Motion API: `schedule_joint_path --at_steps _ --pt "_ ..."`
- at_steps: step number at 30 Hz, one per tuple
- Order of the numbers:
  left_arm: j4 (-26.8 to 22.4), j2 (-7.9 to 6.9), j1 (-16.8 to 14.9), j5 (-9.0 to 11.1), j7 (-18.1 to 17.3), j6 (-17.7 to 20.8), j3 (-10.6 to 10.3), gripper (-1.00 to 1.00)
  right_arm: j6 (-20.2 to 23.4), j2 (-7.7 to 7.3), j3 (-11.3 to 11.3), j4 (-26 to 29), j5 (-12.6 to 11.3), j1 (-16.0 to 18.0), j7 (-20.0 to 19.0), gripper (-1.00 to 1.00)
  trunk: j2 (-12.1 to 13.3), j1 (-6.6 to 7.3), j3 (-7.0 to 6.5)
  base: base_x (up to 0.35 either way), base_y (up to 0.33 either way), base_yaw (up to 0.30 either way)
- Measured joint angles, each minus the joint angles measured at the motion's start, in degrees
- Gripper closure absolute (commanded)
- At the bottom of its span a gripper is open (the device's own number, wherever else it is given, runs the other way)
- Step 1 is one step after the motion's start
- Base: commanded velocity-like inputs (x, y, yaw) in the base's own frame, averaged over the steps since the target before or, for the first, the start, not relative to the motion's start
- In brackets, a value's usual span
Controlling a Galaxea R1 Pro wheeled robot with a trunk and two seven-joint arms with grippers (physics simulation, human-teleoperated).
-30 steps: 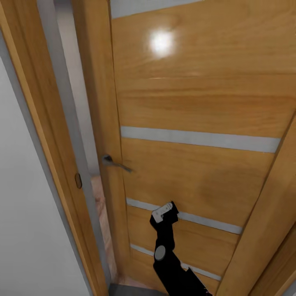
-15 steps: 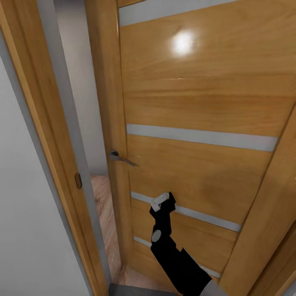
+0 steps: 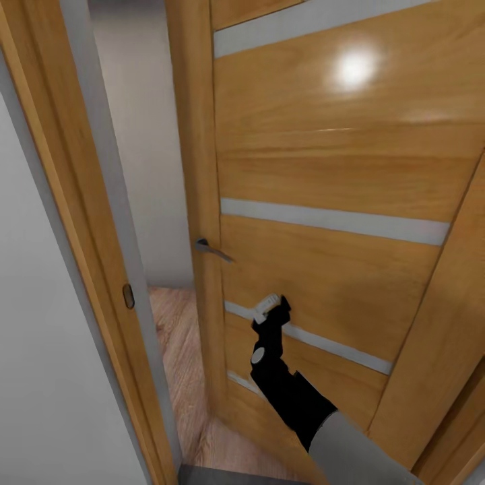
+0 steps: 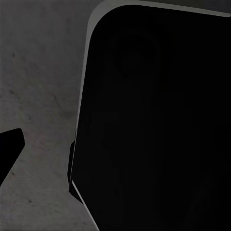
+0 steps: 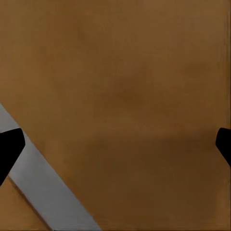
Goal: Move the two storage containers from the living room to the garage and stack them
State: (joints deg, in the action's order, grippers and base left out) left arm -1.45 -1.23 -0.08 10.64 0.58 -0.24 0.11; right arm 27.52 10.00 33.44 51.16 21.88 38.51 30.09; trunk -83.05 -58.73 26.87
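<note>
Neither of the two storage containers is in view. My right gripper (image 3: 268, 306) presses against the lower part of a honey-coloured wooden door (image 3: 337, 168), at one of its grey stripes. In the right wrist view the right gripper (image 5: 115, 147) is open, its two dark fingertips far apart and the door panel close behind them. In the left wrist view one fingertip (image 4: 9, 147) of my left gripper hangs over a dark grey mottled floor (image 4: 38, 72), beside a black part of the robot (image 4: 154, 120).
The door stands ajar, its metal handle (image 3: 212, 249) near the free edge. A wooden door frame (image 3: 101, 236) and a white wall (image 3: 34, 350) stand close on the left. Light wood-plank flooring (image 3: 178, 350) shows through the gap.
The door has swung further open, so the gap beside the frame is wider. My right arm has reached further forward with it, staying on the door.
</note>
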Motion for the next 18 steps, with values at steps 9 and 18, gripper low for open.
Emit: schedule_joint_path --at_steps 9,18 --pt "0.00 0.00 0.00 0.00 -0.02 0.00 0.00 -1.00 -0.21 0.00 -0.67 -5.65 -4.50 5.86 0.03 -1.00 0.00 0.00 0.00 0.000 0.000 0.000" --pt "0.00 0.00 0.00 0.00 -0.01 0.00 0.00 -1.00 -2.24 0.00 -0.69 -12.47 -12.07 10.50 0.09 -1.00 0.00 0.00 0.00 0.000 0.000 0.000"
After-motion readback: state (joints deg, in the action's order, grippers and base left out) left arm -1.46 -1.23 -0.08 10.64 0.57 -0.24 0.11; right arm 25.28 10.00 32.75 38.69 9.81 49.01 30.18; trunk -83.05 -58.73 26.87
